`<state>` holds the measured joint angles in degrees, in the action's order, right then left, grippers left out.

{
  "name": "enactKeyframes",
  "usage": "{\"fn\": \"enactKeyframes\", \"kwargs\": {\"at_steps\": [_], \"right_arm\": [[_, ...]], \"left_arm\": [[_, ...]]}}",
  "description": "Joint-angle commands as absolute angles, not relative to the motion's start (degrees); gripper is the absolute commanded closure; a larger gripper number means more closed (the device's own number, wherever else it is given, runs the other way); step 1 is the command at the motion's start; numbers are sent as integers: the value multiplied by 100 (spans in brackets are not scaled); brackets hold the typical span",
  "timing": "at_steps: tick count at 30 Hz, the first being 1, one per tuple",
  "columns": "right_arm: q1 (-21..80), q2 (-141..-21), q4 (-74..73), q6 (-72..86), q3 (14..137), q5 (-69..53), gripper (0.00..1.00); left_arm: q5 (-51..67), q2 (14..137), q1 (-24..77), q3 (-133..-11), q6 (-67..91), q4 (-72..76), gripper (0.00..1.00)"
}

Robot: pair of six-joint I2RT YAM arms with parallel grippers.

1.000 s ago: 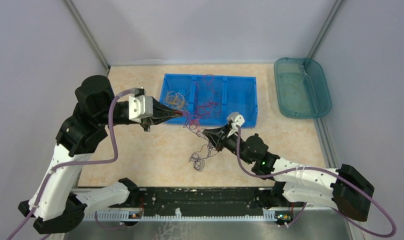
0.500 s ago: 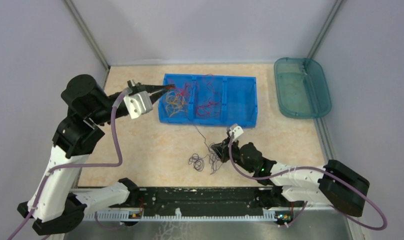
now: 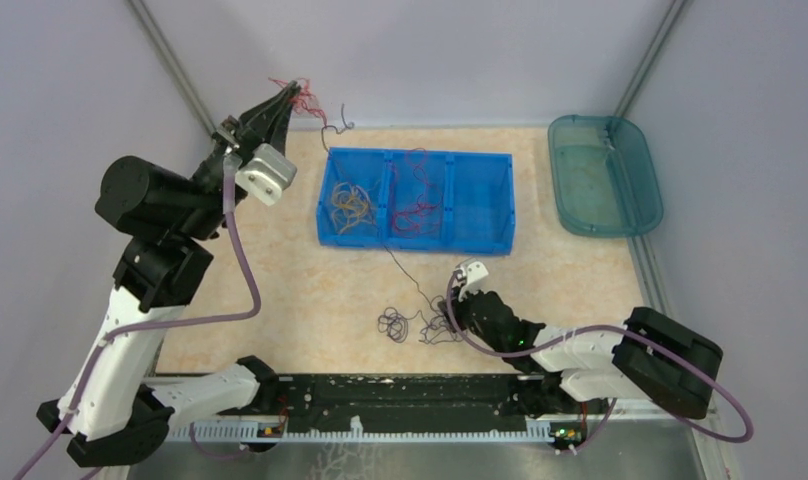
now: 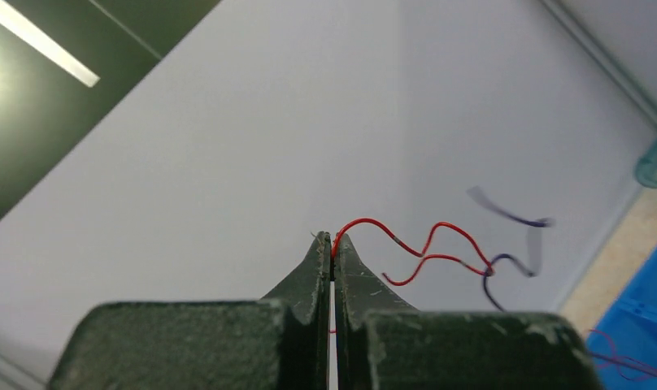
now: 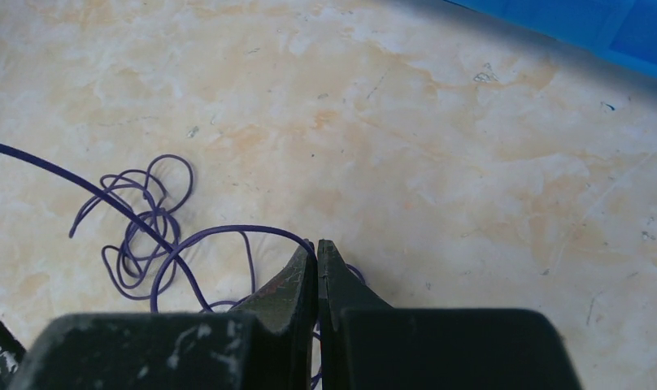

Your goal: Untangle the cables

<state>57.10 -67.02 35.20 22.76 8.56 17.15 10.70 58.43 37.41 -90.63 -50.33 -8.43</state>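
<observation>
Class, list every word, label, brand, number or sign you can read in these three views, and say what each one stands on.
None can be read in any view.
blue tray: plain, unmarked.
teal tub: plain, unmarked.
white toothed strip at the near edge: teeth only, no figures visible.
red cable, purple cable: no tags.

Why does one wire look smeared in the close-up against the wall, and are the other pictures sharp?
Left wrist view: the dark cable end is smeared, probably swinging; the red cable pinched in the left gripper looks crisp; light strips glare top left. Right wrist view: purple cables sharp, blue bin soft. Top view: even light, faint shadows.
</observation>
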Motion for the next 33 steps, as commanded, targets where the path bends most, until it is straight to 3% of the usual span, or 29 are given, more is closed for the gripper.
{"fn": "enactKeyframes", "kwargs": {"at_steps": [1, 5, 11, 21, 27, 33], "right_arm": [[5677, -6795, 3706, 2363, 800, 2068, 100], [5674, -6814, 3516, 2357, 841, 2223, 100], [5676, -6756, 3409, 2388, 780, 2456, 100], [5669, -6787, 3508, 2619, 474, 2630, 100], [5671, -6453, 3755, 2414, 557, 2352, 100], [5611, -5762, 3835, 2290, 917, 1802, 100]], "left_arm": [[317, 5927, 3763, -9087, -5460, 383, 100], [253, 6030, 3762, -9223, -5473, 475, 100], [-930, 6201, 3762, -9262, -5317, 2478, 100], [-1170, 6850, 3762, -10471, -5626, 3076, 100], [596, 6825, 3753, -10813, -4225, -506, 100], [3383, 6656, 3757, -9964, -2521, -2280, 97]]}}
